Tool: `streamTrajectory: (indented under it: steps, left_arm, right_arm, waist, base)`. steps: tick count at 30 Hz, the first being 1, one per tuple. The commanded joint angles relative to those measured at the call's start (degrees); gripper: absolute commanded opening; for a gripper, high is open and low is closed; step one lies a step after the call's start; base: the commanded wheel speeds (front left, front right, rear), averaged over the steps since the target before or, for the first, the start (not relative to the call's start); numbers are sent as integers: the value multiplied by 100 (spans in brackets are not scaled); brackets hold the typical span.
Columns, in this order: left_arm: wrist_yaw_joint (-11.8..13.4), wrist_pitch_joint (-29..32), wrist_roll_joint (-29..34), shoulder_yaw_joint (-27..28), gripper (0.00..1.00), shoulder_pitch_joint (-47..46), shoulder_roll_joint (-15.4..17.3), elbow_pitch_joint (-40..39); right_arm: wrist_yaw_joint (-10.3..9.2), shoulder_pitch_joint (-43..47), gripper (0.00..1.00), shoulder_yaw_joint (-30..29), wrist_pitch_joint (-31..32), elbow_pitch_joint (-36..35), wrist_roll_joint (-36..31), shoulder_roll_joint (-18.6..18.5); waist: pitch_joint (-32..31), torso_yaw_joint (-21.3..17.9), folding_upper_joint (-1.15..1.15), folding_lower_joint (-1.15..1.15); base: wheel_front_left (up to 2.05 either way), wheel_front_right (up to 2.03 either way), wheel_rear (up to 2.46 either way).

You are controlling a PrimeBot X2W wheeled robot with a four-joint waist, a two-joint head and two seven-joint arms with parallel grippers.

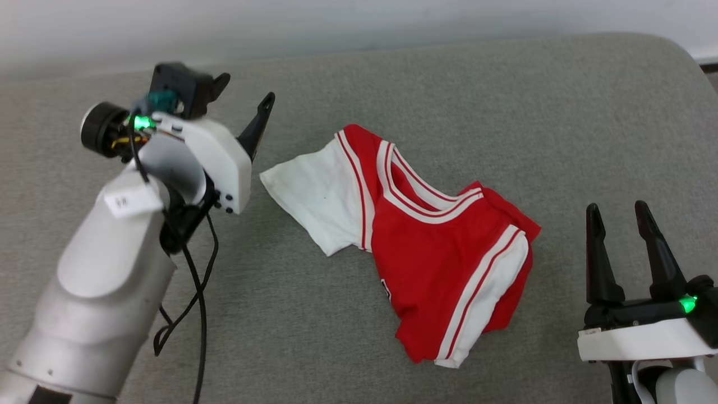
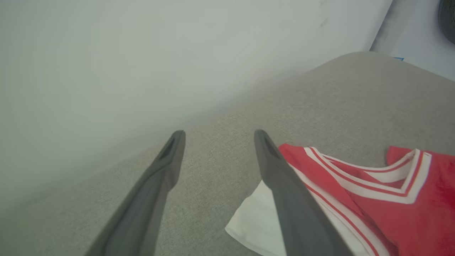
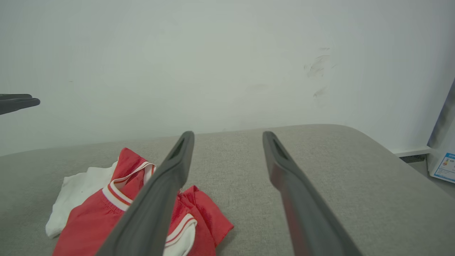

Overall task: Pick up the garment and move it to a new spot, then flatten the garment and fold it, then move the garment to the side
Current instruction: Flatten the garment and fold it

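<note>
Left wrist view: the left gripper [image 2: 219, 137] has its two dark fingers spread apart with nothing between them, hanging over bare grey cushion [image 2: 220, 167]. Its right-hand finger crosses in front of the white sleeve of the garment [image 2: 391, 199], so the shirt lies just to that gripper's right and a little beyond its tips. In the head view the right gripper [image 1: 617, 209] is also parted and empty, fingers pointing up the picture, just off the shirt's bunched right edge.

The garment lies crumpled on the cushion between the two arms, touching neither. Its long axis runs on a diagonal, from the white sleeve at the far left, past the striped V collar, down to the red hem and the other sleeve, folded over, at the near right. Each gripper therefore has one end close by: the left has the flat white sleeve, the right has the doubled-over side. For a first lift I judge the left better placed, since the sleeve beside it is a single loose layer.
</note>
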Motion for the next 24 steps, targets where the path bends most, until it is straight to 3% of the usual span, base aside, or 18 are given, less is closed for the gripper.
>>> streamTrajectory:
  steps: [1, 12, 24]
  left_arm:
    - [-9, 230, -199, -114, 100, -209, 87, 12]
    - [-7, 2870, -1691, -1635, 100, -1226, 834, 351]
    - [-8, 3980, -2333, -2749, 100, -1356, 1316, 683]
  right_arm:
    - [-4, -87, 100, -1, -11, -29, 21, 14]
    - [-4, -394, 100, 75, -11, -68, 153, 13]
    - [-4, -561, 100, 68, -11, -106, 257, 14]
  waist:
    - [221, -180, 0, -1]
    - [740, -495, 0, -1]
    - [1114, -730, 0, -1]
  base:
    - [0, 0, 0]
    - [0, 0, 0]
    - [0, 0, 0]
